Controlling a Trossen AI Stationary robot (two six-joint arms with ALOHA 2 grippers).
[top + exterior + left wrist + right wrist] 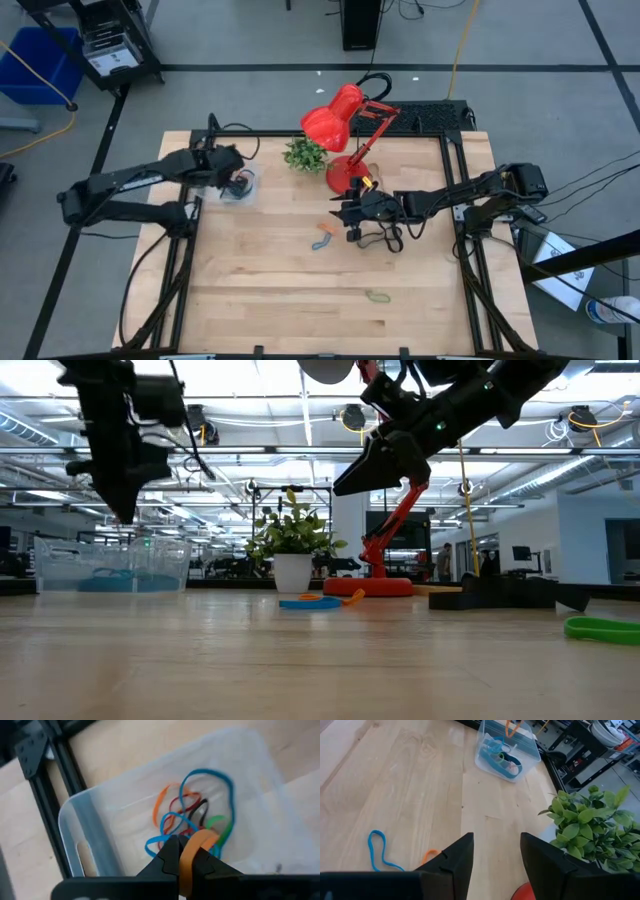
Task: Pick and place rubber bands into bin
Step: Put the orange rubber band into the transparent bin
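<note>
Pale wood planks make up the table (270,290), with a red lamp (340,125) and a small potted plant (305,154) at its far edge. At the left, my left gripper (186,857) hangs over the bin (100,832), jaws pinched tight on an orange rubber band (192,852). Under it, a tangle of blue, orange, red, black and green bands already lies in the bin. My right gripper (496,855) hovers above mid-table beside the lamp, fingers partly open and holding nothing. A blue band (377,851) and a second orange band (431,854) lie on the wood just ahead of it, and a green band (378,296) sits nearer the front edge. These loops look nearly weightless, limp and a little grippy. I judge they are best pinched across a single strand, pressed low against the wood, since they will flop and may cling to the pads on release.
</note>
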